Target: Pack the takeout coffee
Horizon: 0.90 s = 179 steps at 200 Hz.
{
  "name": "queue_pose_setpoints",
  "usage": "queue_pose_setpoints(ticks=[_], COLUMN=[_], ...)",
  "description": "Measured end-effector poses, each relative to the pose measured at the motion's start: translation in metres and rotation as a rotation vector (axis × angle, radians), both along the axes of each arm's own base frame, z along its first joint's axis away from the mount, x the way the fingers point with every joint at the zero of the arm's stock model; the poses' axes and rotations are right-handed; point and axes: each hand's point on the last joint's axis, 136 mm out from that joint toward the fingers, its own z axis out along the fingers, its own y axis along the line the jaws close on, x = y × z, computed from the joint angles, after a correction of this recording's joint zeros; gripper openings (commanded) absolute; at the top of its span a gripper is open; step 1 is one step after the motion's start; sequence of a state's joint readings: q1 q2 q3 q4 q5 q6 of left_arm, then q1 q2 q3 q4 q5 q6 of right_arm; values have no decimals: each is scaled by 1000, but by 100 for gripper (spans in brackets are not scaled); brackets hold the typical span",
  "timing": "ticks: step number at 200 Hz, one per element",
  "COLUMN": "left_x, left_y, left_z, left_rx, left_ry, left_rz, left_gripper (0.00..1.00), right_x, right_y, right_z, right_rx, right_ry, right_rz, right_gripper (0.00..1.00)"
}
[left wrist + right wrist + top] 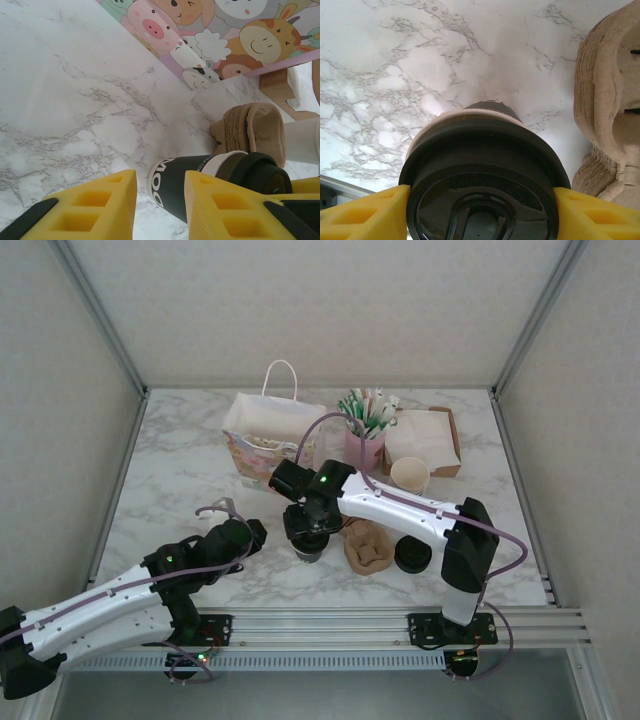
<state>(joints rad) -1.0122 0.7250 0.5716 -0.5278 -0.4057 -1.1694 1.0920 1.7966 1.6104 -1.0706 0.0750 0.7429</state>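
Gripping coffee (190, 182) by its lid (485, 170) with right fingers (365, 215): keep level, lift straight, clearing carrier (610, 100) beside coffee, with left fingers (95, 210) narrow, empty, near coffee.

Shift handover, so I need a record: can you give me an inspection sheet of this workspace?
Surface: marble table, no spills seen.
Job's things: takeout coffee standing, lidded; cartoon bag behind it.
Clutter: carrier stack, black lids, cream cups, stirrer cup, napkin box.
Grippers: right gripper shut on the lid; left gripper open, empty.
Cables: purple cable arcs over right arm; no snag seen.
Surroundings: white panel walls.
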Motion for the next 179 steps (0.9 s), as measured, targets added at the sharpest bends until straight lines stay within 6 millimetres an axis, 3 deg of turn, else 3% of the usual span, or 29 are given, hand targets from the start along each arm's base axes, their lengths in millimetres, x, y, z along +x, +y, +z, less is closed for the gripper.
queue_pose_setpoints(ticks=[179], left_x=[0], left_y=[-1], left_z=[-17], left_rx=[28], left_ry=[30], left_rz=[6], left_gripper=[31], right_x=[0], right_y=[5], right_z=[-9], right_rx=[-25], right_ry=[14], right_rz=[3], right_gripper=[68])
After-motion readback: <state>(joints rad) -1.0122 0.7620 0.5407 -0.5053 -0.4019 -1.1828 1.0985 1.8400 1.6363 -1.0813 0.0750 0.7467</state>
